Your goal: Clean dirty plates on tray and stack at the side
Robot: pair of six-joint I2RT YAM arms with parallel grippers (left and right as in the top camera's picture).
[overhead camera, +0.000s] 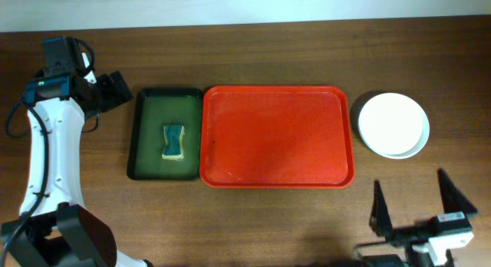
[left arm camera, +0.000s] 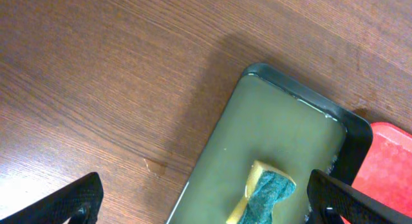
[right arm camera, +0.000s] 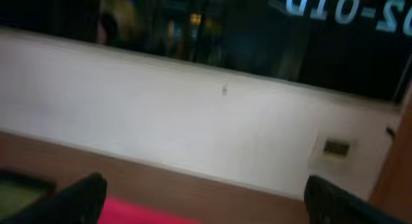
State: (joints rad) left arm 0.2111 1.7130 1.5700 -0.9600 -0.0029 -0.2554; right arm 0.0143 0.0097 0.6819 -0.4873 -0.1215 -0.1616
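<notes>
Brown wooden table (overhead camera: 253, 221), dark green tray (overhead camera: 149, 112) touching red tray (overhead camera: 276, 136), plates (overhead camera: 393, 123) stacked just beside its right end

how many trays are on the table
2. The red tray lies mid-table; the smaller dark green tray sits right beside it, on its left in the overhead view, with a sponge in it. None seems hidden.

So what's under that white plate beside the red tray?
The rim of a second plate peeks out beneath the white plate; whether more lie under it is hidden.
</notes>
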